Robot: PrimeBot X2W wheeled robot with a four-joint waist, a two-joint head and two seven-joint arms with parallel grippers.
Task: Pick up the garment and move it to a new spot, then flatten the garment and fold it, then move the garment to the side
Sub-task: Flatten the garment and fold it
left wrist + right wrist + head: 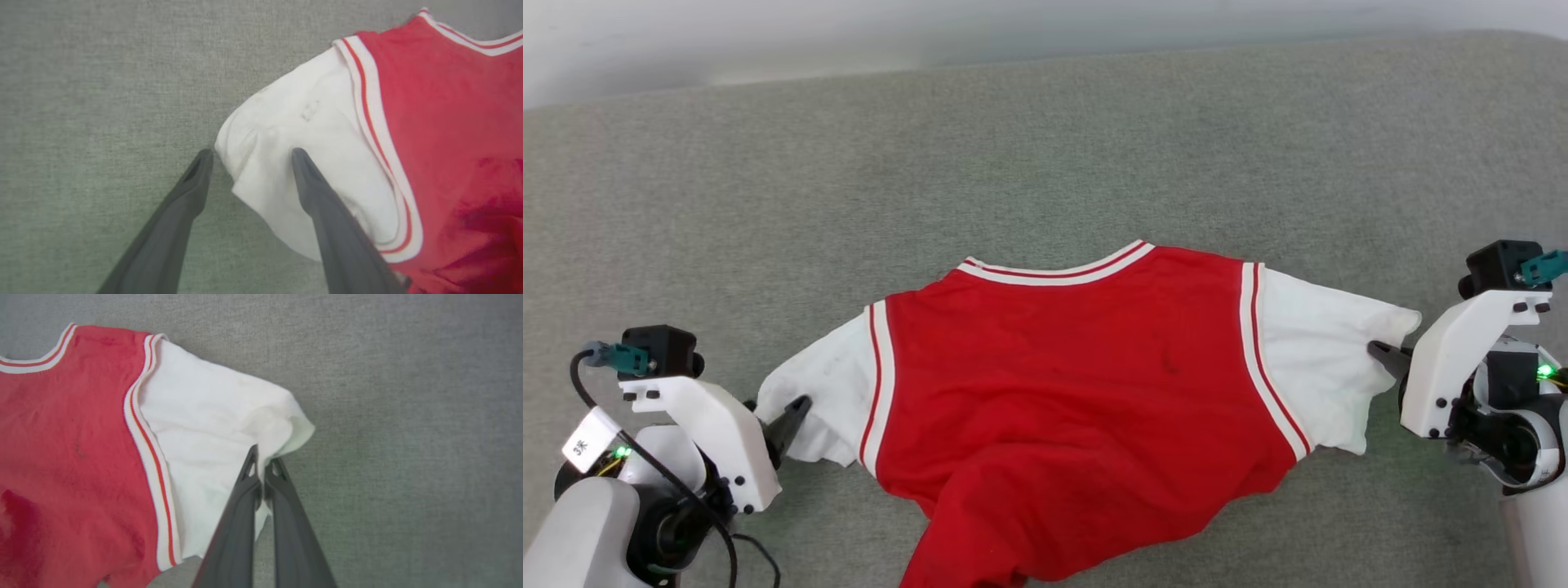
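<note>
As my right gripper [264,459] pinches the garment [1078,367] by one sleeve, fingers closed, I judge flattening in hand; the left gripper [252,154], fingers open astride the other sleeve, must close next.

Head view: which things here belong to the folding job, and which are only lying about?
Belong to the job:
- garment, red with white sleeves
- left hand, open, one finger on each side of a sleeve's edge
- right hand, shut on the other sleeve

Only there, not part of the job:
- grey cloth surface under the garment
</note>
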